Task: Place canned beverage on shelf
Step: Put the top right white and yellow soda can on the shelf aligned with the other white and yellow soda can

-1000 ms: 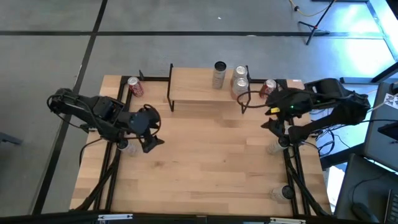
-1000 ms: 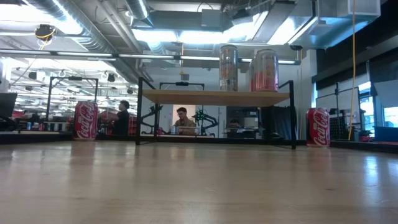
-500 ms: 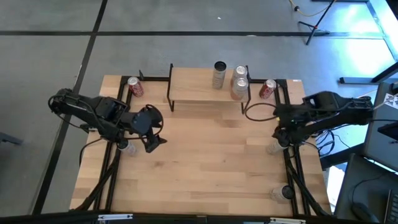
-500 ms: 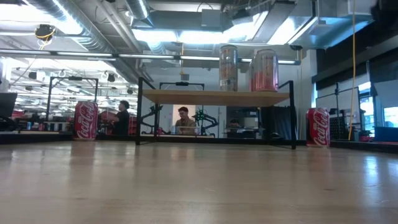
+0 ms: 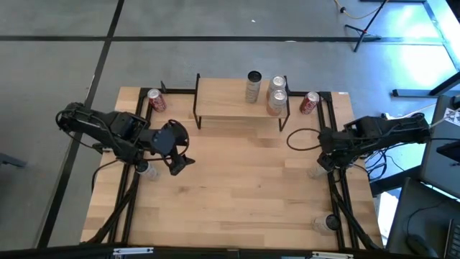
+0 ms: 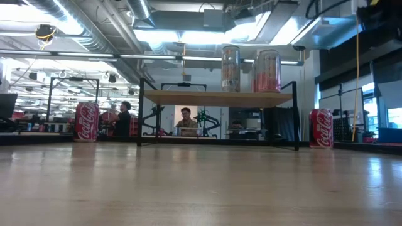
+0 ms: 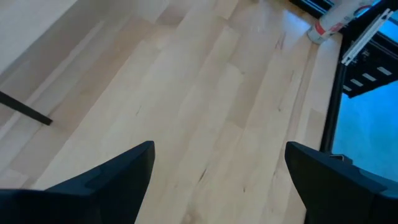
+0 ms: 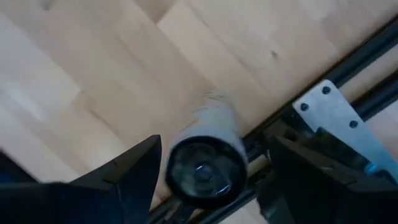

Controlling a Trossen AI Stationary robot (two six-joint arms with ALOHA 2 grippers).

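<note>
The shelf (image 5: 237, 98) stands at the table's far middle and carries three silver cans (image 5: 253, 85). In the low view the shelf (image 6: 217, 97) shows two of them (image 6: 230, 68). A red can (image 5: 155, 100) stands upright on the table left of the shelf, and another red can (image 5: 310, 103) stands right of it; both show in the low view (image 6: 86, 121) (image 6: 321, 128). My left gripper (image 7: 217, 171) is open and empty over the table's left middle (image 5: 180, 156). My right gripper (image 8: 208, 177) is open and empty by the table's right edge (image 5: 325, 146), nearer than the right red can.
A small pale cylinder (image 8: 204, 155) stands below my right gripper's fingers, by the black frame rail (image 8: 348, 62) at the table's right edge; it also shows in the high view (image 5: 316, 170). Bare wood (image 5: 244, 187) lies in the table's middle. People show in the room behind (image 6: 184, 120).
My right gripper has drawn back from beside the right red can toward the table's right and near edges. The can stays upright where it was. My left gripper has kept almost still.
</note>
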